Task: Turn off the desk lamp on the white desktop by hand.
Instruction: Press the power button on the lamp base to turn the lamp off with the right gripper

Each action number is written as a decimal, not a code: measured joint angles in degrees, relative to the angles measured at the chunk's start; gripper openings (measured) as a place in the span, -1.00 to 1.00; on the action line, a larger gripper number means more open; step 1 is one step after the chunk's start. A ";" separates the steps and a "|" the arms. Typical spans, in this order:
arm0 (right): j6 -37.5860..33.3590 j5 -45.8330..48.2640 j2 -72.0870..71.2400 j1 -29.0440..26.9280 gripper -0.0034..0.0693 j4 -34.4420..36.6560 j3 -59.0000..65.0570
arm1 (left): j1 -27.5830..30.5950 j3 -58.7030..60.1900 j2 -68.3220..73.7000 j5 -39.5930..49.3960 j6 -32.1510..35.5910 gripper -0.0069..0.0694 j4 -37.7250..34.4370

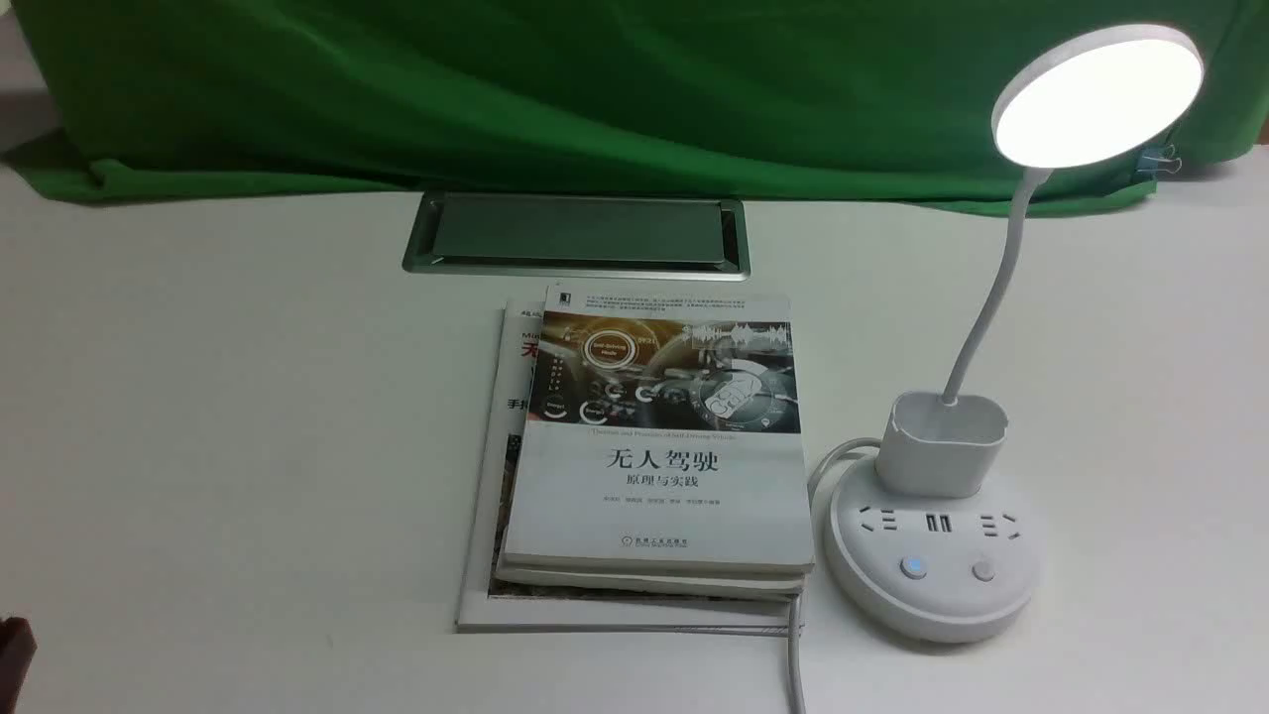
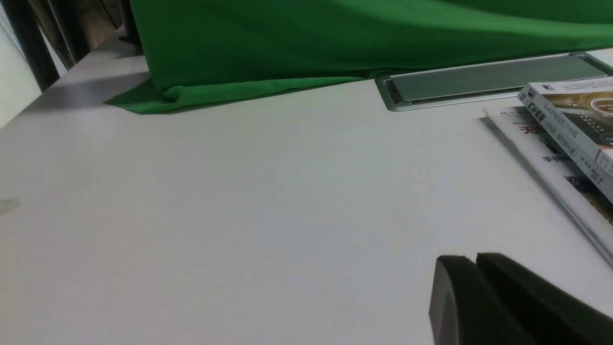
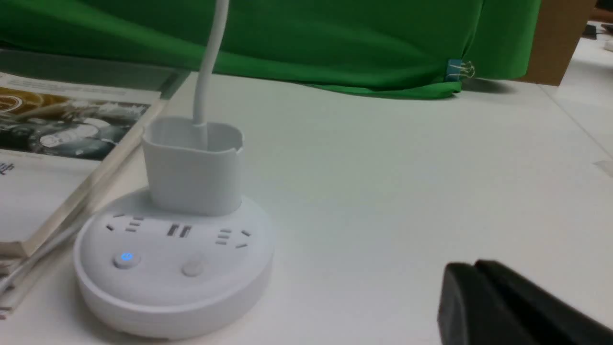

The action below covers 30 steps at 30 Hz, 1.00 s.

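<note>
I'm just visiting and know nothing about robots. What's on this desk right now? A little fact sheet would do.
Lamp: desk lamp lit, head glowing
Buttons: left button glows blue; right button unlit
Books: book stack left of the lamp's base
Surface: white desktop with grey cable hatch
Left arm: left gripper shut, over bare desktop
Right arm: right gripper shut, near lamp base, not touching
Backdrop: green cloth
</note>
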 joint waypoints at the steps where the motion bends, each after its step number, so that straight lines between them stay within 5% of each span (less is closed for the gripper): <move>1: 0.00 0.00 0.00 0.00 -0.76 0.00 0.00 | 0.00 0.00 0.00 0.00 0.00 -0.77 0.00; 25: 0.09 -0.78 0.00 0.00 -0.76 0.00 0.00 | 0.00 0.00 0.00 0.00 -0.08 -0.77 0.00; 30: 14.92 -6.60 0.00 0.00 -0.76 3.98 0.00 | 0.00 0.00 0.00 0.00 -0.02 -0.77 0.00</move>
